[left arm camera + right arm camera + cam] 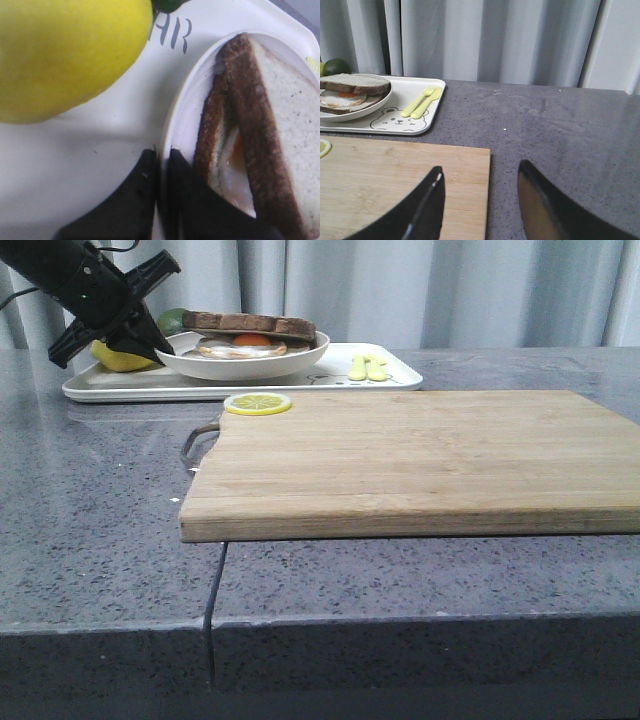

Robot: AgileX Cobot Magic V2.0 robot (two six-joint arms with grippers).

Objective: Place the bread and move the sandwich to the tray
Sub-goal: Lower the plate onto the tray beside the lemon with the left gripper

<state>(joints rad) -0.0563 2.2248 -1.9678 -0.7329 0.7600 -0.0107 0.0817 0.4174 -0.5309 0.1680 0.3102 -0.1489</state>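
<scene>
You have the wooden board [400, 460], bare but for a lemon slice, in front of the tray [395, 370]. The sandwich [250, 335], top slice on, sits on the tray: task looks nearly done. Left gripper [161, 170] pinches the plate rim at the tray's lemon [65, 55] end; release remains. Right gripper [480, 200] hangs part open, empty, over the board. Tray print reads "AR", partly hidden.

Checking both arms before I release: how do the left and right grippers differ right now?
The left gripper is shut on the plate rim, fingers pinching it; the right gripper is open and holds nothing. The left sits over the tray beside the lemon; the right hovers at the board edge, over the counter, far from the sandwich. Both have dark fingers.
</scene>
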